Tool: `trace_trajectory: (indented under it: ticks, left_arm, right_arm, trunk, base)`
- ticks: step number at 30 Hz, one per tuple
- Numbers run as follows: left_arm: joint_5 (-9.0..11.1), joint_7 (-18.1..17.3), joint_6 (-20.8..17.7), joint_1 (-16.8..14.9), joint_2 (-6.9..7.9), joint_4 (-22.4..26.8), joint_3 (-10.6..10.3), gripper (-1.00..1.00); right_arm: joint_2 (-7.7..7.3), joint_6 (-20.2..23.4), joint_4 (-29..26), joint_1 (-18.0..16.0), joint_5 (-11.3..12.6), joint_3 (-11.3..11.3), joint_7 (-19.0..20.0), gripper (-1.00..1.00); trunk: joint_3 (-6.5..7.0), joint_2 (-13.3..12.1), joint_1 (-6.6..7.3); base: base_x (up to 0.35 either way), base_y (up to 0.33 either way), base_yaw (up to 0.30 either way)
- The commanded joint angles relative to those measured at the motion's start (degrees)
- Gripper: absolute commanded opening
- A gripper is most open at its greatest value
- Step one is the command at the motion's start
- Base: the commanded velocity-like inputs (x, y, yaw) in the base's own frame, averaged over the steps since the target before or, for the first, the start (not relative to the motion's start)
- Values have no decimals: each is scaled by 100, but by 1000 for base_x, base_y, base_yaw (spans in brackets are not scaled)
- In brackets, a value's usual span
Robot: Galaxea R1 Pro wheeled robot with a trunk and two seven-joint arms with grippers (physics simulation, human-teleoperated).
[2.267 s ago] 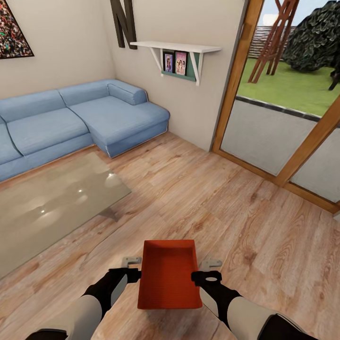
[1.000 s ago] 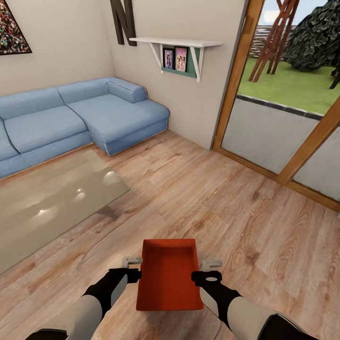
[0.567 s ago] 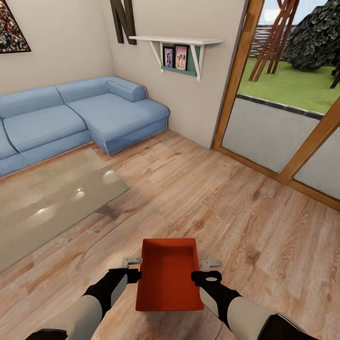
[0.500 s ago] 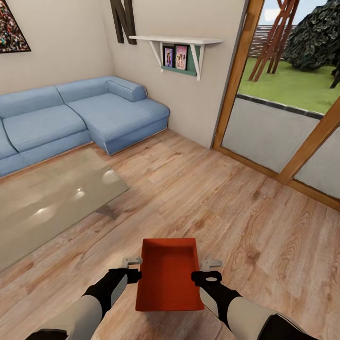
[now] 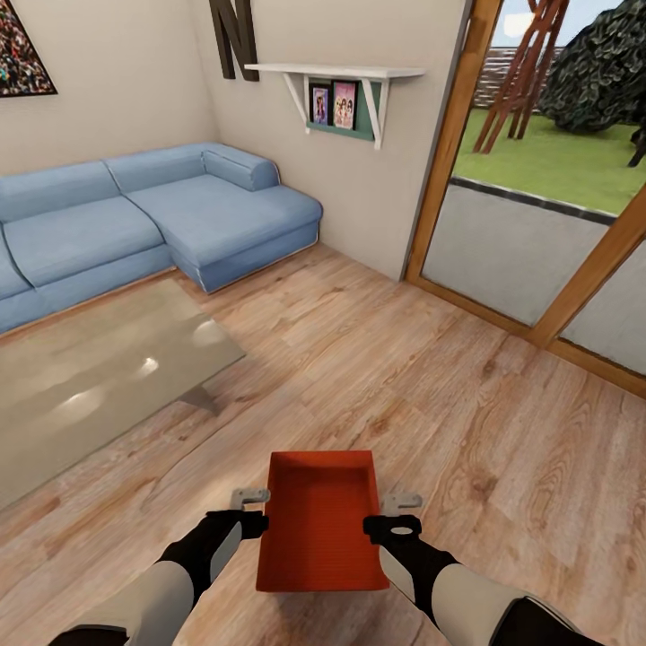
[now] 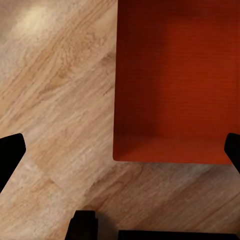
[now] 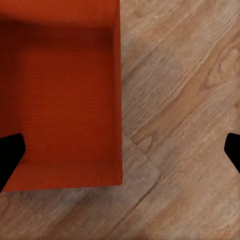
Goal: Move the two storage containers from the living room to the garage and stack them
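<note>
i hold nothing yet; one storage container (image 5: 318,525) is below my left gripper (image 5: 251,509) and right gripper (image 5: 390,513), both spread wide. the sofa (image 5: 152,220) has drifted slightly (body lowering), still in the living room.

A low glass-topped coffee table (image 5: 99,381) stands on the light wood plank flooring (image 5: 422,377), just in front of a blue corner sofa (image 5: 152,220) set against the beige wall. Above the sofa's corner a large dark letter N (image 5: 235,38) hangs beside a white bracketed shelf (image 5: 336,72) with two colourful picture cards (image 5: 332,103) tucked under it. A dark framed picture (image 5: 22,49) hangs further left. Wood-framed glass doors (image 5: 538,224) look onto a green lawn (image 5: 556,166), a dark shrub (image 5: 597,67) and a reddish lattice structure (image 5: 520,72).
</note>
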State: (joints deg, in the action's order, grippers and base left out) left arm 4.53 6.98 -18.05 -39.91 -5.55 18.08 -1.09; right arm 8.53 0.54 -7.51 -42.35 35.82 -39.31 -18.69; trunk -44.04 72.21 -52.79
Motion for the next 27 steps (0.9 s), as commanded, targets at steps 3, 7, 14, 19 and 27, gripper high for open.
trace_trajectory:
  ticks: [3, 7, 14, 19, 27]
  left_arm:
    - [54, 32, -32, 0, -1, 10, -7, 100]
    - [59, 31, -32, 0, -6, -7, -6, 100]
    - [66, 31, -32, 0, -7, -9, -5, 100]
    - [66, 31, -32, 0, -7, -18, -5, 100]
    - [74, 40, -32, 0, -7, -39, 2, 100]
  right_arm:
    - [10, 7, 16, -2, 48, -50, -29, 100]
    - [45, 1, 222, -1, 33, -50, 27, 100]
    - [58, 6, 309, -1, 37, -50, 149, 100]
    - [48, 8, 440, -1, -9, -54, 155, 100]
    - [35, 8, 460, -1, -22, -59, 156, 100]
  trunk:
    - [-58, 124, -66]
    - [-130, 285, -154]
    - [-256, 565, -308]
    - [-346, 766, -418]
    - [-489, 1087, -594]
  base:
    - [0, 0, 0]
    - [0, 0, 0]
    - [0, 0, 0]
    - [0, 0, 0]
    - [0, 0, 0]
